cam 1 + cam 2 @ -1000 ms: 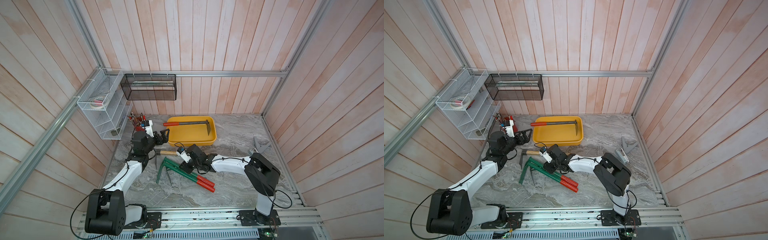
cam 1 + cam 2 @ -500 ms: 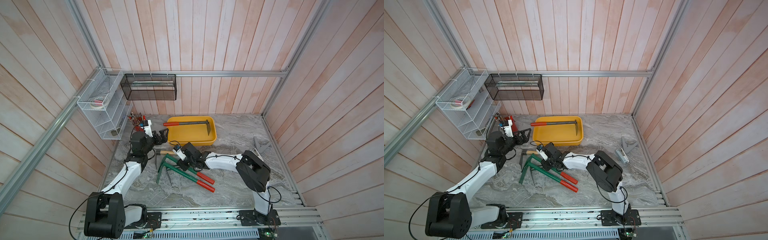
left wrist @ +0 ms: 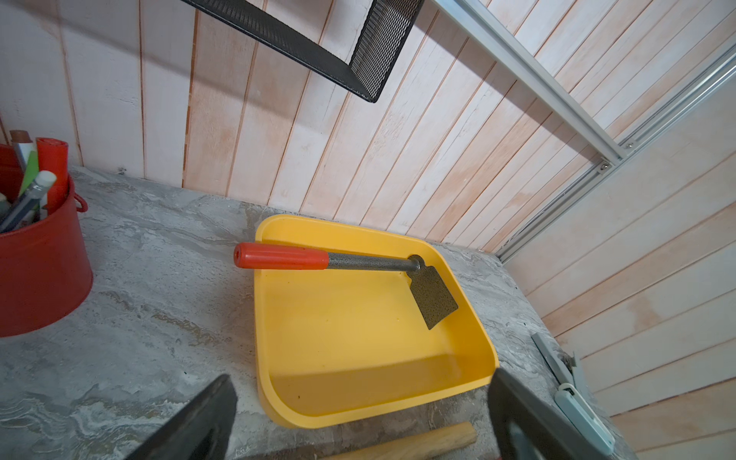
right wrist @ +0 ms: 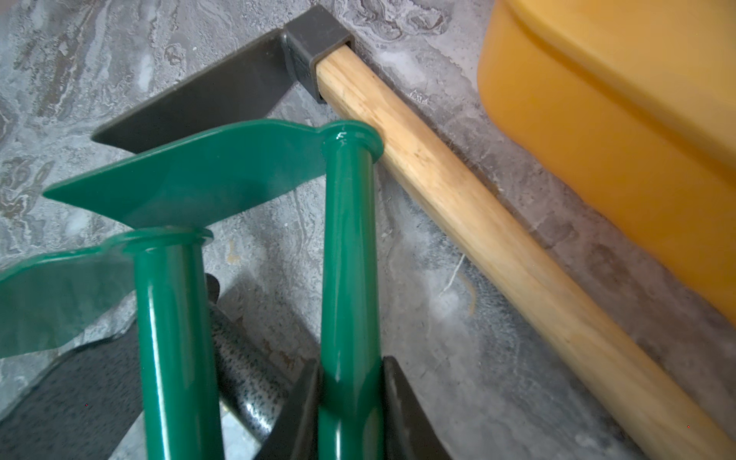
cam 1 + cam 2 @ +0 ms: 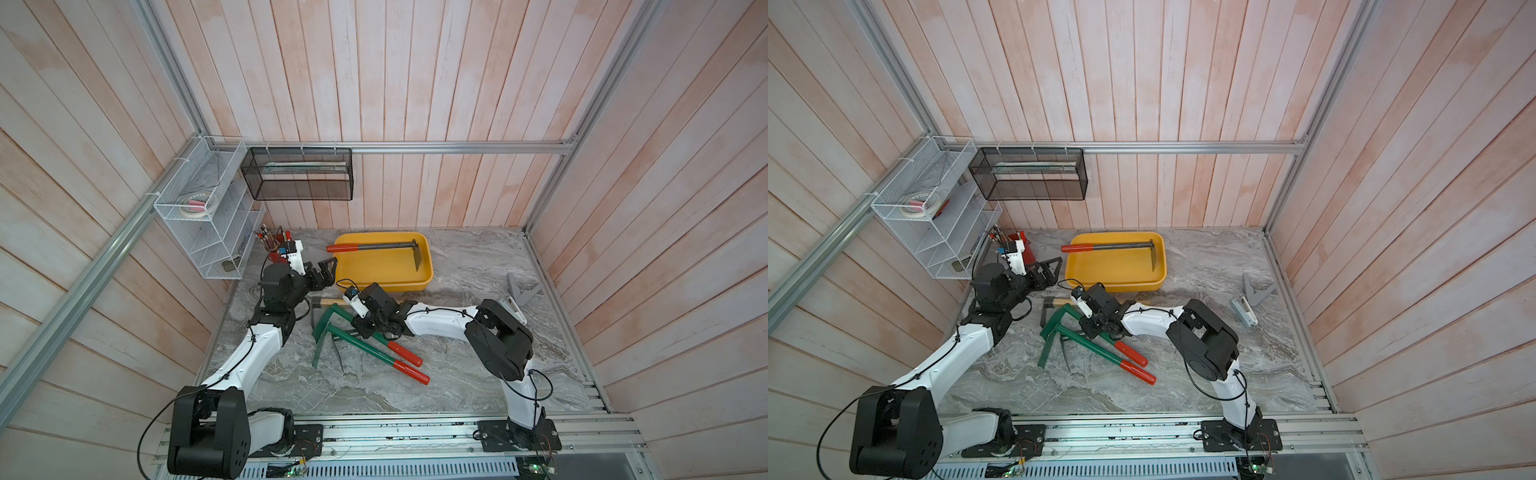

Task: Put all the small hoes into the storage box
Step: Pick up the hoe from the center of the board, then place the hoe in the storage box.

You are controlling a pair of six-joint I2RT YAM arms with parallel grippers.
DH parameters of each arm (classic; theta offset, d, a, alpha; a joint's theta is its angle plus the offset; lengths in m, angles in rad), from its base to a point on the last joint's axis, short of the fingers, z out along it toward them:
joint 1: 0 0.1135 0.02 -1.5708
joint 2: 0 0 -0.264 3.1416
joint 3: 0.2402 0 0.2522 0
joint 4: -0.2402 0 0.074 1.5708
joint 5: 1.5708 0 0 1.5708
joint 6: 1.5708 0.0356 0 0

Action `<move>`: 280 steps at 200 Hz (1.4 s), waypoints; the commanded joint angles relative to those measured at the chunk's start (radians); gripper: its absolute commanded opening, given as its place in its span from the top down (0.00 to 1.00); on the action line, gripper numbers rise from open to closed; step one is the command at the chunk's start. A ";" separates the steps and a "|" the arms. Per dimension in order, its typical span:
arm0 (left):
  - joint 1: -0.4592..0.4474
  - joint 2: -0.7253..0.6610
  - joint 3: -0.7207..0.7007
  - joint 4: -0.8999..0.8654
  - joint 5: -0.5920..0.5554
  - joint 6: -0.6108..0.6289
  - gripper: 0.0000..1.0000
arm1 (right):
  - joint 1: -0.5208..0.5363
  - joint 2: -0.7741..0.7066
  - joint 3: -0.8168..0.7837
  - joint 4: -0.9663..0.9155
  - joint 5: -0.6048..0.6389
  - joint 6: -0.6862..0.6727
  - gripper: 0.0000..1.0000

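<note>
End effector [image 4: 350, 402] newly around glossy hoe [image 4: 346, 259]

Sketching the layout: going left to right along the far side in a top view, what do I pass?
white wire rack → red pen pot → yellow storage box → grey bracket-like part. The black mesh basket overlaps the rack and the pot, so it is left out.

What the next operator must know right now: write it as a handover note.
Left hand: open, empty, beside the storage box.
Right hand: shut on the shaft of a green hoe on the table.
Done: a grey-shafted hoe lies in the box, red grip over its rim.
Left: lift the green hoe into the box; a second green hoe and a wooden-handled hoe lie beside it.
</note>
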 commanded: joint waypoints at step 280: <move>-0.008 0.052 -0.055 0.331 0.474 -0.130 0.03 | -0.430 -0.496 -0.282 0.727 -0.317 0.498 1.00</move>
